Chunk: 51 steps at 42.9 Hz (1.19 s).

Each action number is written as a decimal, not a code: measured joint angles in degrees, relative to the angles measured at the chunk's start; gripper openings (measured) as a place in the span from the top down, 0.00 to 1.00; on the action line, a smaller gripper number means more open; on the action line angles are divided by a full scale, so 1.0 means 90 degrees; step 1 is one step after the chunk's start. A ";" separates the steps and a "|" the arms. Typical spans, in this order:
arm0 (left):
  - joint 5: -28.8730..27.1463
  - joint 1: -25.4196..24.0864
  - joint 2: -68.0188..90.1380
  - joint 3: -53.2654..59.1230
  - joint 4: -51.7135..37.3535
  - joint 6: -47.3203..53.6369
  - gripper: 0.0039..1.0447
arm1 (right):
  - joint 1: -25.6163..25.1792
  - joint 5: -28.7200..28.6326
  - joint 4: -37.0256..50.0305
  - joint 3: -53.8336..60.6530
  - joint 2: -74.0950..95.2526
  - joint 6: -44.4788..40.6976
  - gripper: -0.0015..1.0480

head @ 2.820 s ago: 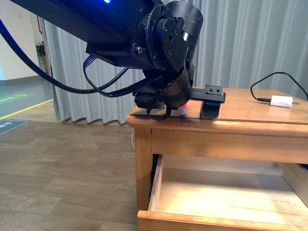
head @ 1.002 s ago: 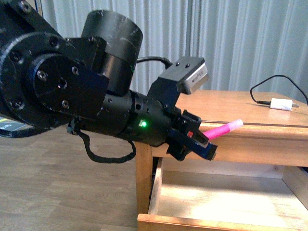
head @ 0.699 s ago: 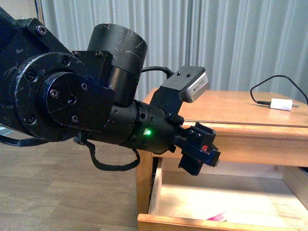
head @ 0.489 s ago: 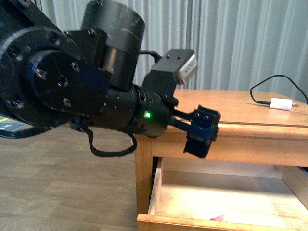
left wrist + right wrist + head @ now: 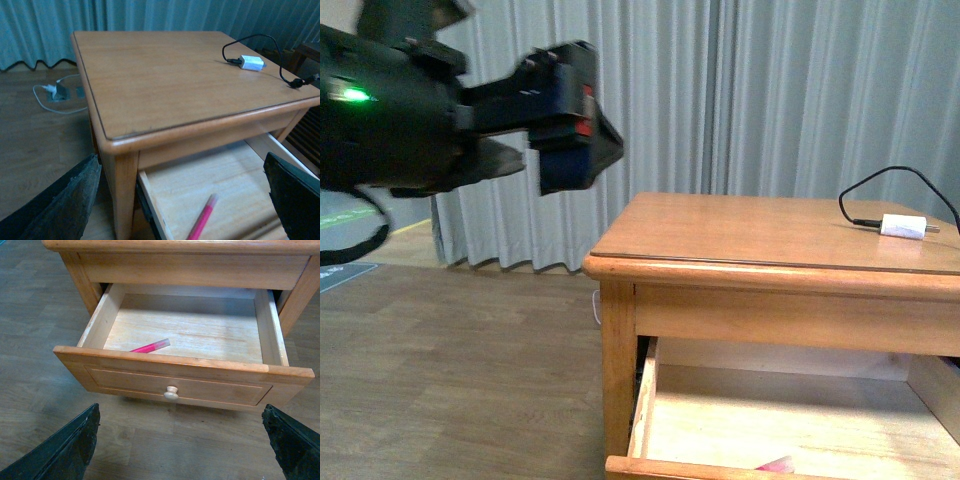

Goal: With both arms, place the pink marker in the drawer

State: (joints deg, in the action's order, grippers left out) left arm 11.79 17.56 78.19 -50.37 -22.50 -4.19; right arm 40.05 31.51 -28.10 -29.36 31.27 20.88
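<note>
Delivered, the pink marker rests in the drawer, five o'clock from the left gripper; it and the right gripper gape wide, empty.

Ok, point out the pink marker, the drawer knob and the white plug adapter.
pink marker (image 5: pixel 150 347), right wrist view, middle of its barrel.
drawer knob (image 5: pixel 171 393), right wrist view, its round face.
white plug adapter (image 5: pixel 251 62), left wrist view, top of its body.

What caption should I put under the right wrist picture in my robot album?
The pink marker lies flat inside the open drawer, whose front carries a round knob.
</note>
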 joint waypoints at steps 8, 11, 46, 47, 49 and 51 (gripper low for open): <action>0.0209 -0.0731 -0.2064 0.1741 0.0821 -0.0651 0.06 | 0.0000 0.0000 0.0000 0.0000 0.0000 0.0000 0.08; 0.0180 -0.0952 -0.2601 0.2157 0.1139 -0.0942 0.06 | 0.0002 0.0000 0.0000 0.0000 0.0000 0.0000 0.08; -0.1343 -0.1936 -0.4864 0.4755 -0.0474 0.0369 0.89 | 0.0005 0.0010 0.0000 0.0000 -0.0005 0.0000 0.08; -0.1331 -0.1936 -0.4920 0.4787 -0.0452 0.0372 0.93 | 0.0005 0.0010 0.0000 0.0000 -0.0005 0.0000 0.08; -0.1307 -0.1936 -0.5027 0.4850 -0.0406 0.0384 0.96 | 0.0005 0.0010 0.0000 0.0000 -0.0002 0.0000 0.08; -0.1309 -0.1936 -0.5175 0.4935 -0.0338 0.0408 0.96 | 0.0005 0.0012 0.0000 0.0000 -0.0002 0.0000 0.08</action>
State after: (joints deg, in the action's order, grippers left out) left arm 0.01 0.14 31.62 -5.96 -25.54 -0.51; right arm 40.10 31.62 -28.10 -29.36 31.24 20.88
